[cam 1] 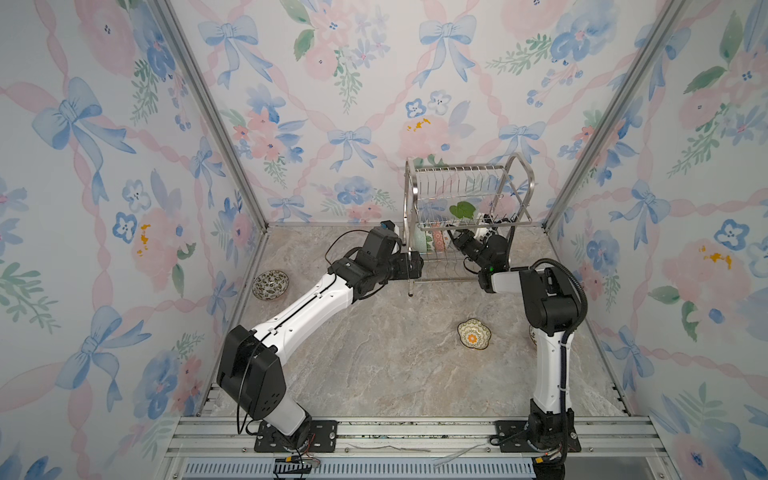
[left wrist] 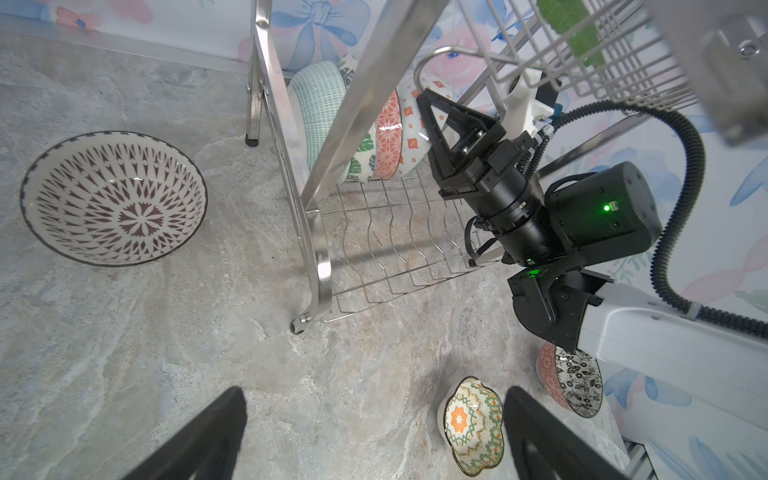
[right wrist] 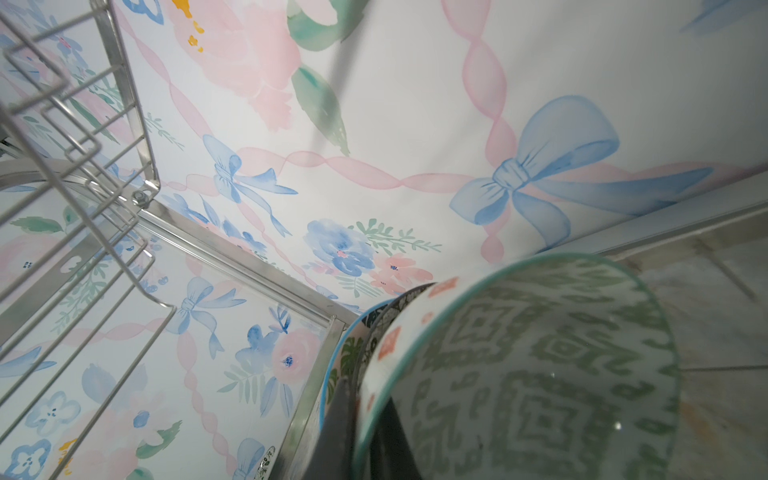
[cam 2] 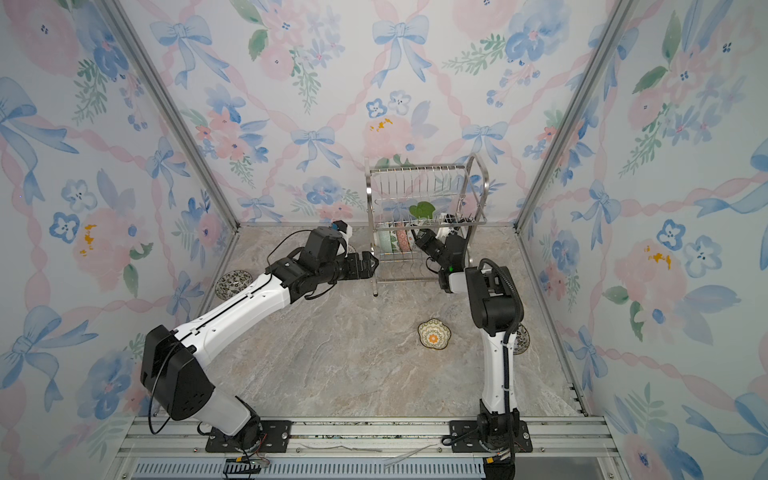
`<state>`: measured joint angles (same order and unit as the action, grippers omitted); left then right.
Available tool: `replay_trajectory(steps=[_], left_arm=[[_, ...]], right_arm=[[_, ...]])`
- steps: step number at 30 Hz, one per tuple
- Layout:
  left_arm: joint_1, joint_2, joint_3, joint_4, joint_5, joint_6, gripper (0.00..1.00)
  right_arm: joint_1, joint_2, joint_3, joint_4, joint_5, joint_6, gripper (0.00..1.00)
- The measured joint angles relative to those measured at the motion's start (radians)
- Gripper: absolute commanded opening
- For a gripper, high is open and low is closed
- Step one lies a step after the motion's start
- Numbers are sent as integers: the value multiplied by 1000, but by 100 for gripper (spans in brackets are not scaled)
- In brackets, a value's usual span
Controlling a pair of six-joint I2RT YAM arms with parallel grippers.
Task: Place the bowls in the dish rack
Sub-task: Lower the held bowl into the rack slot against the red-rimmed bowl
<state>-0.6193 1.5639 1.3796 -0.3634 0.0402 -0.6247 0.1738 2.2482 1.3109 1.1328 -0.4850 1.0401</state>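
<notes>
**Bowl held by its rim**

Right jaws clamp the rim of a green-patterned bowl [right wrist: 540, 374] in the rack's [cam 1: 453, 168] lower tier, beside other bowls [left wrist: 320, 108]. Left jaws gape empty beside the rack. Likely stiff, slick, chippable; the rim suits gripping

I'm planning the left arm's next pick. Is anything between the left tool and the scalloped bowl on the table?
Nothing visible: only bare table lies between the open left tool and the scalloped bowl.
</notes>
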Motion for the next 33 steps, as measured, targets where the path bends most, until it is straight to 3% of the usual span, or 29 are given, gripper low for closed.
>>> replay_trajectory(steps=[19,27,33], left_arm=[[12,1,0,0,0,0,98],[14,2,0,0,1,0,98],[24,11,0,0,2,1,98]], right_arm=[[-12,76,39,109,-25,75,0],[-12,75,92,-32,-43,-18,0],[-10,47,103,-143,-61,-128,14]])
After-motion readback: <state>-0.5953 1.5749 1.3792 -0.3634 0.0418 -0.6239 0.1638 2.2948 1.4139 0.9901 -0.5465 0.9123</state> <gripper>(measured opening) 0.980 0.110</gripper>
